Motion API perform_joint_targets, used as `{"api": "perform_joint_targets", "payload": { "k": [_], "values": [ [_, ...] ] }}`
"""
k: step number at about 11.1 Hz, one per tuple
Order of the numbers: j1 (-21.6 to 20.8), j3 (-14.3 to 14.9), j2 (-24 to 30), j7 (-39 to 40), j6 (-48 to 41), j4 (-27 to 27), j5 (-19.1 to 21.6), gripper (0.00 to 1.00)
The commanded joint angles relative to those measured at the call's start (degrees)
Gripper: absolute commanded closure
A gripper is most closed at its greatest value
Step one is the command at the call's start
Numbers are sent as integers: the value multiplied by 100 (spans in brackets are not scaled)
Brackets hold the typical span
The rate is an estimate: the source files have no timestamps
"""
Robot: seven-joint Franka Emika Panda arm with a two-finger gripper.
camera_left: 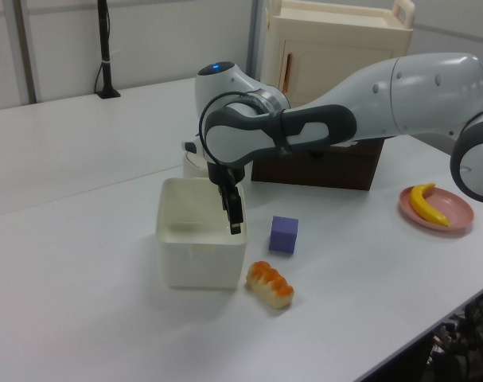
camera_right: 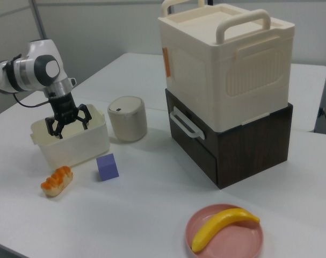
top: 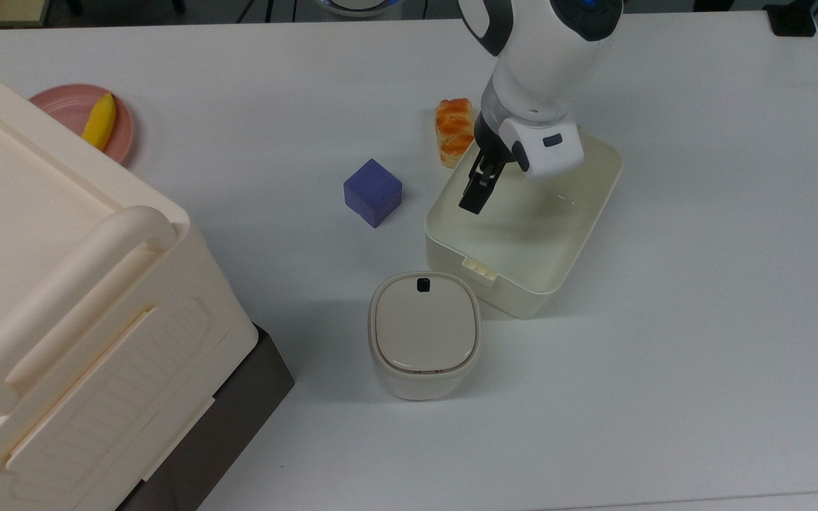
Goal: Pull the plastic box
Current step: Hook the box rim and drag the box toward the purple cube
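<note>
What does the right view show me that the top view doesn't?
The right view gives you the gripper wide open at the box, and the handle on the dark cabinet under the case. The top view gives you the box's bare floor and its clip tab. Both have the cube, bread, bin, and banana on its plate.

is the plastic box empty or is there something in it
Empty: the plastic box shows a bare floor in the top view; the gripper hangs above it.
</note>
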State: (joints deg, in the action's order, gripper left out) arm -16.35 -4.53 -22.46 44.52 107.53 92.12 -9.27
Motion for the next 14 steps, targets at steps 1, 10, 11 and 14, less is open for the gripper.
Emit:
{"api": "perform_joint_targets", "payload": {
  "k": [1, 10, 11, 14],
  "values": [
    [62, 32, 277, -40, 110, 375, -162, 0],
    [298, 67, 1138, -22, 418, 1413, -224, 0],
    [325, 93, 1182, -13, 418, 1483, -242, 0],
    [422, 233, 1227, -13, 409, 1633, -339, 0]
  ]
}}
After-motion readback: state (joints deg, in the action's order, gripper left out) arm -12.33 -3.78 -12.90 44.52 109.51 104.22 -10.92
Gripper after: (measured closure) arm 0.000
